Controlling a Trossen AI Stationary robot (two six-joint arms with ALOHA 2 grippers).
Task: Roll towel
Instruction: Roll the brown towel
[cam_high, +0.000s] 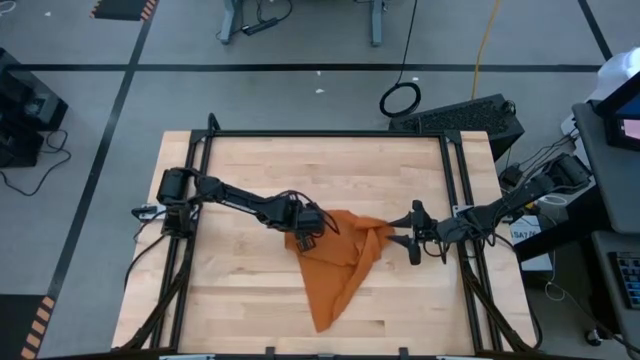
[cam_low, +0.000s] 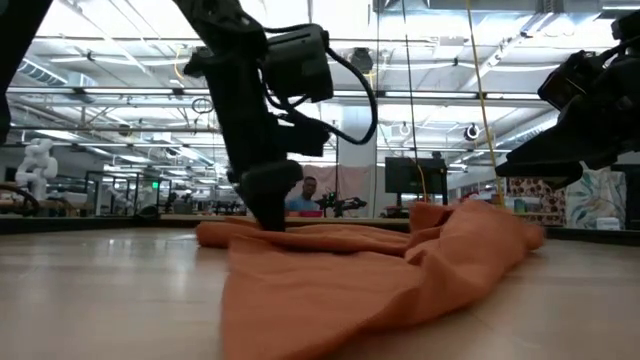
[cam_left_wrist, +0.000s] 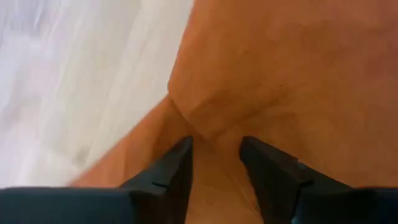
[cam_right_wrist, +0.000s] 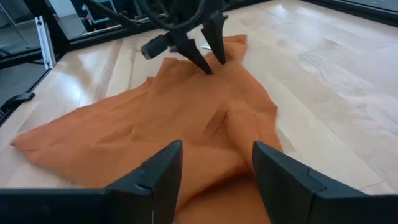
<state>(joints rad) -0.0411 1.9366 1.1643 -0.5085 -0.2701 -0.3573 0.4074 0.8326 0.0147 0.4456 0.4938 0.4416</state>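
Observation:
The rust-orange towel lies crumpled on the wooden table, a bunched ridge along its far side and a long point trailing toward the near edge. My left gripper points steeply down at the towel's far left corner, its fingers open, with a raised fold just ahead of them. In the low view its fingers reach down to the cloth. My right gripper hovers open by the towel's right bunched end, slightly above it. My left gripper comes from above, slanting, and its fingertips stand on the towel's far left corner. The jaws are apart and no cloth is pinched between them. The towel lies slack on the table under them.
A black metal frame runs around the tabletop. Bare wood lies to the left of, behind and in front of the towel. Beyond the table, cables, a keyboard and desks stand on the floor.

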